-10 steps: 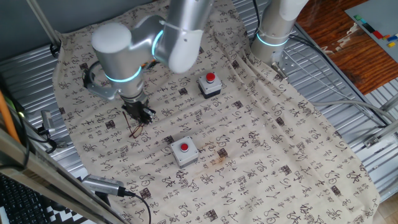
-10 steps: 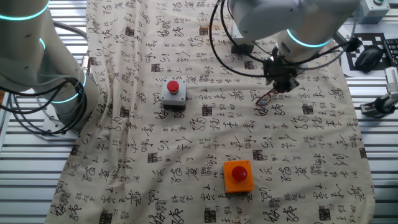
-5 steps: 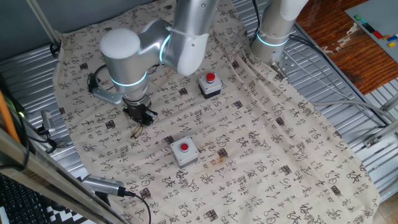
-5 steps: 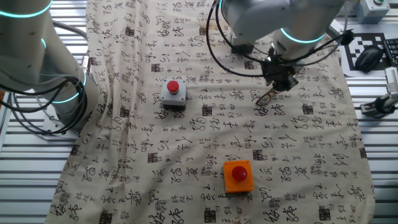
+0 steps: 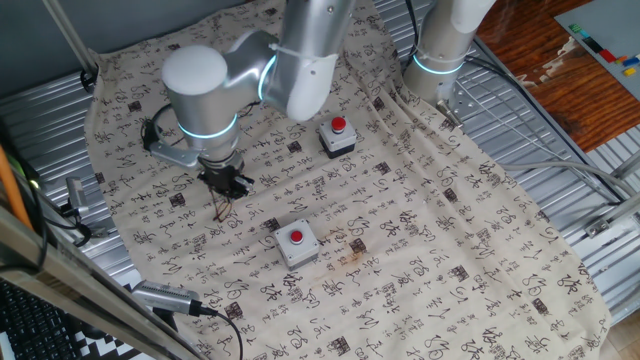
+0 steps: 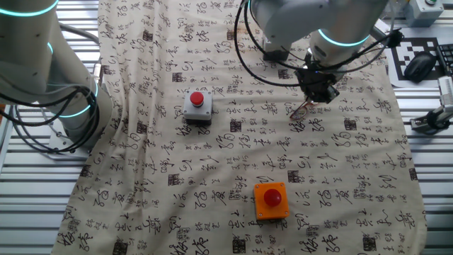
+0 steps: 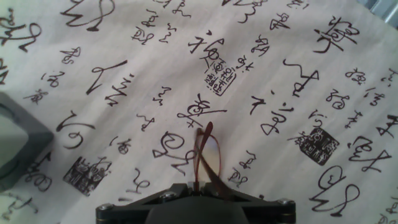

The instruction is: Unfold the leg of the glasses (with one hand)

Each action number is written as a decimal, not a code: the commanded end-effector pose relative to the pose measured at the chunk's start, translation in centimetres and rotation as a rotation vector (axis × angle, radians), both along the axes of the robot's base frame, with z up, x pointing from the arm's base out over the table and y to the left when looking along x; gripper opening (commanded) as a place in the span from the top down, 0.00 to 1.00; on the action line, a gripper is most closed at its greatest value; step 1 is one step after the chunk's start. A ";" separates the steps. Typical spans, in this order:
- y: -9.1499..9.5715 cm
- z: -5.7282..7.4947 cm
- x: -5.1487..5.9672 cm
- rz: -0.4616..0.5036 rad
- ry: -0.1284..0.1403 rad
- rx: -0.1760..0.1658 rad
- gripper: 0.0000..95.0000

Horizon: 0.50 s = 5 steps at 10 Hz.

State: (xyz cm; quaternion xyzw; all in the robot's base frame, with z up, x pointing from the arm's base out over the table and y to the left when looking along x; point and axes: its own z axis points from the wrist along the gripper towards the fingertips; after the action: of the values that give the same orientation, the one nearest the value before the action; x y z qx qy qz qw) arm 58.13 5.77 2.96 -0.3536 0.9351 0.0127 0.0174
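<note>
The glasses (image 7: 206, 154) are thin and reddish-brown with clear lenses. In the hand view they stick out forward from my gripper (image 7: 198, 185), just over the printed cloth. The jaws stand close together on a thin red part of the frame. In one fixed view my gripper (image 5: 228, 186) points down at the left of the cloth, with the glasses (image 5: 221, 208) hanging below it. In the other fixed view the gripper (image 6: 317, 93) is at the upper right, with the glasses (image 6: 303, 111) at its tip, touching or just above the cloth.
A grey box with a red button (image 5: 338, 137) stands behind, and another (image 5: 296, 243) in front of the gripper. The other fixed view shows the grey box (image 6: 197, 106) and an orange-topped box (image 6: 271, 200). A second arm's base (image 5: 440, 50) stands at the cloth's edge.
The gripper has stayed in about the same place over the cloth, keeping the glasses with it. The gripper has stayed shut.
</note>
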 end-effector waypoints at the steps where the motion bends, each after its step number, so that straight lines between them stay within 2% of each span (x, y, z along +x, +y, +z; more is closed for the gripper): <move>1: -0.1 0.3 -0.7 0.022 0.004 0.012 1.00; 4: -0.5 1.2 -2.0 0.041 0.008 0.030 1.00; 5: -0.9 1.6 -2.9 0.055 0.008 0.045 1.00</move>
State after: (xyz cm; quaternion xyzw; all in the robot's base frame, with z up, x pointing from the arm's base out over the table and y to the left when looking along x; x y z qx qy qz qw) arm 55.16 4.73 4.66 -0.3789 0.9245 0.0353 0.0212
